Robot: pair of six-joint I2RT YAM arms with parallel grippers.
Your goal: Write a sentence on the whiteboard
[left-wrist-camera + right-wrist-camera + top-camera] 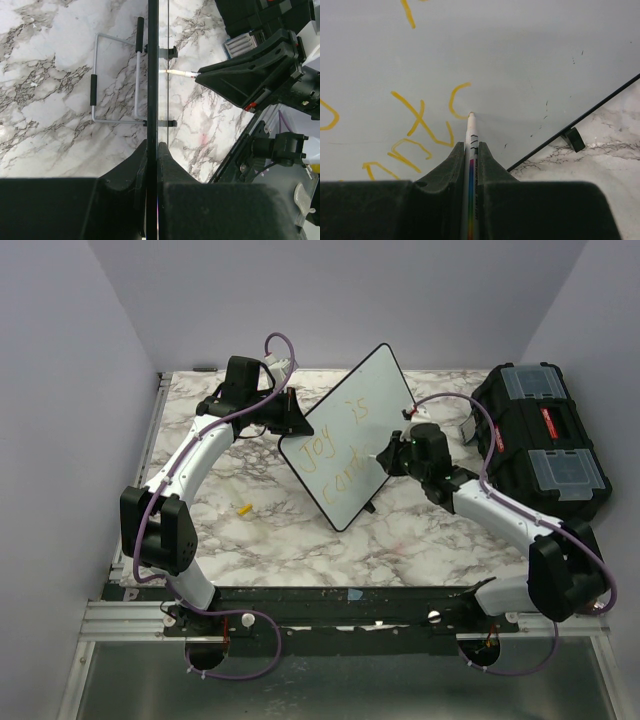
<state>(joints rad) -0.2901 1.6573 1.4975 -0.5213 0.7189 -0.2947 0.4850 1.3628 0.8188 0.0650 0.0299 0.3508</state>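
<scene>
Closed on its thin rim, the left gripper [152, 146] is steadying the seemingly light, stiff whiteboard [350, 430] standing mid-table [260, 530], while the right gripper [471, 146] is pinching a marker [470, 127] at the unfinished sentence [417, 119].

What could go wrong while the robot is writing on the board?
The left gripper pinches the whiteboard only by its thin edge, so a hard push from the marker might tip it or make it slip. The marker tip in the right gripper is well in from the board's rim, but the remaining letters of the sentence may still run out of room if written too large.
</scene>
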